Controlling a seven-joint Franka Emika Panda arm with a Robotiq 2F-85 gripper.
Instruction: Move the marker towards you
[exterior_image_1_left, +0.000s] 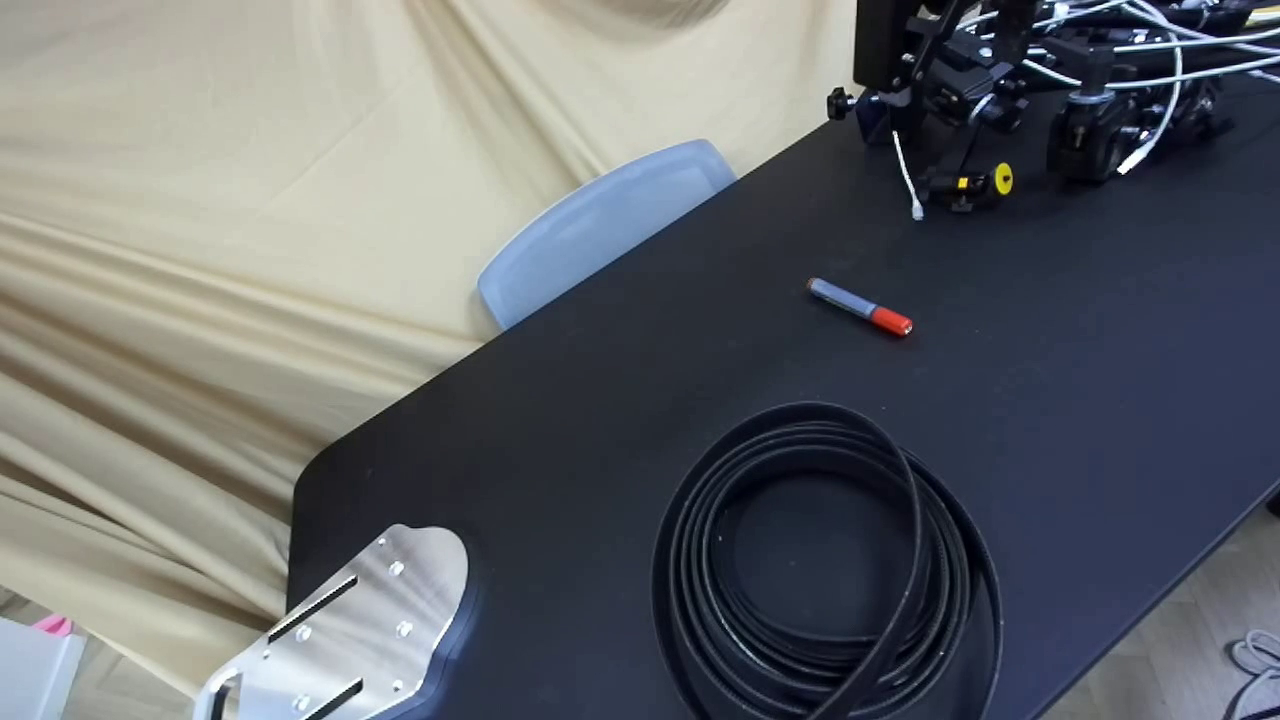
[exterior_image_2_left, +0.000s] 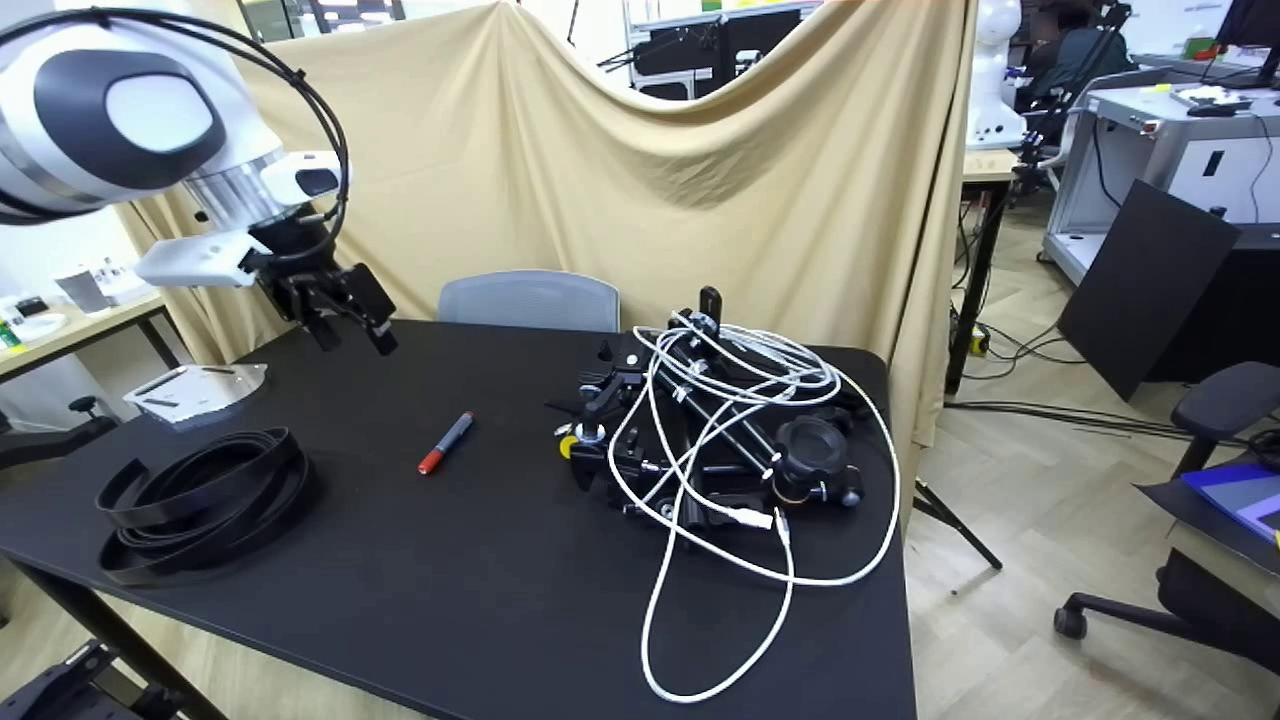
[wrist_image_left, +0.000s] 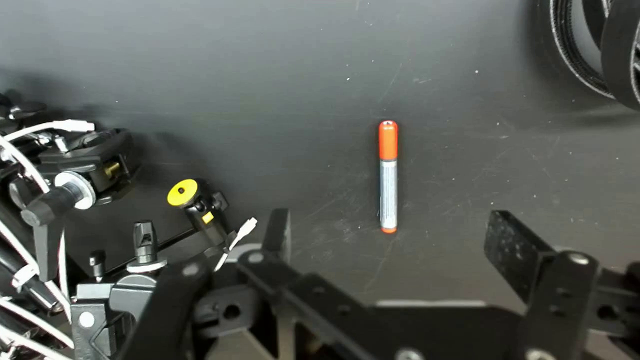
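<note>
Wrist view: hangs above table (wrist_image_left: 300, 100) with gripper (wrist_image_left: 392, 239) spread wide, well apart from red-capped marker (wrist_image_left: 388, 172) bearing barrel label (wrist_image_left: 388, 195) too blurred to read.

The surface (exterior_image_2_left: 500, 580) is black, with pale specks and scratches. On it the marker (wrist_image_left: 388, 175) lies flat, between a coil of black cable (exterior_image_2_left: 200, 505) and a heap of black clamps and rods (exterior_image_2_left: 740, 430). White cables (exterior_image_2_left: 748, 517) lie over this heap, and one loop rests directly on the surface. Near one end there is a slotted metal plate (exterior_image_1_left: 345, 640).
</note>
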